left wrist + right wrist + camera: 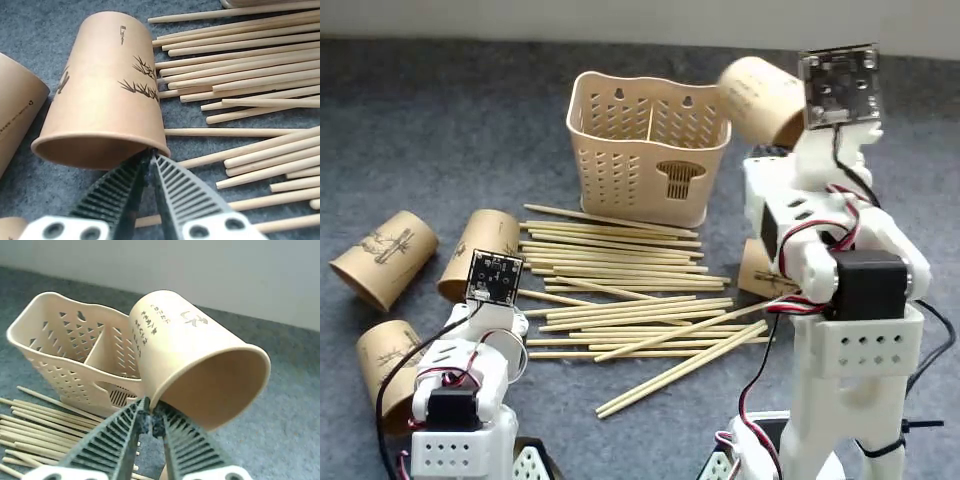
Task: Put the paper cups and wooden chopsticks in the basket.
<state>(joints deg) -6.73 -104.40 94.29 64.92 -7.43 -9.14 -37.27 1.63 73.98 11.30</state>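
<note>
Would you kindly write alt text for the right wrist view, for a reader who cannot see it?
The right pincer grips a paper cup by its rim, held sideways close to the slotted two-compartment basket; wooden chopsticks lie on the grey surface below.

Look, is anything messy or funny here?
Yes. Chopsticks lie scattered over the table beside the basket, and cups lie tipped on their sides; the left tool is closed at a fallen cup's rim. The right tool holds another cup sideways in the air.
</note>
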